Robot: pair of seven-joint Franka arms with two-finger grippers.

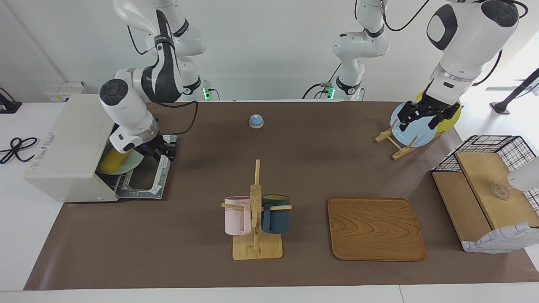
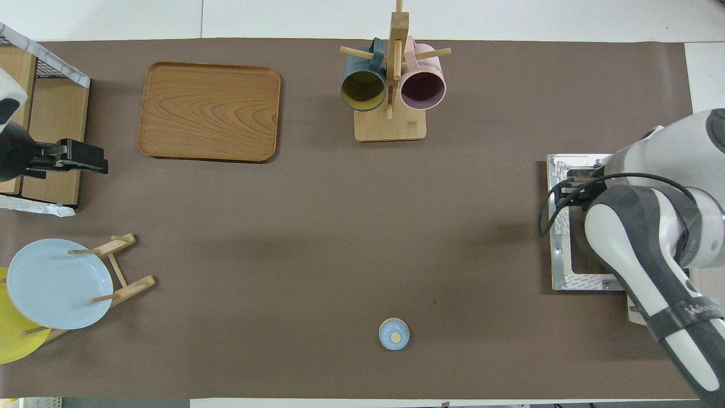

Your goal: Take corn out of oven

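Here you see the corn [image 1: 113, 160] on a pale green plate [image 1: 130, 164] inside the oven [image 1: 67, 147], its long axis running out toward the dropped door [image 1: 145, 185]. The right gripper [image 1: 162, 152] hangs over that door; its fingers are half spread. The left gripper [image 1: 425, 115] waits over the table, fingers spread.

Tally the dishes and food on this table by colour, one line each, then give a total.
Yellow: 2, the corn in the oven and a plate in the rack
Light blue: 1, a plate
Pale green: 1, the plate under the corn
Pink: 1, a mug
Dark blue: 1, a mug
Total: 6
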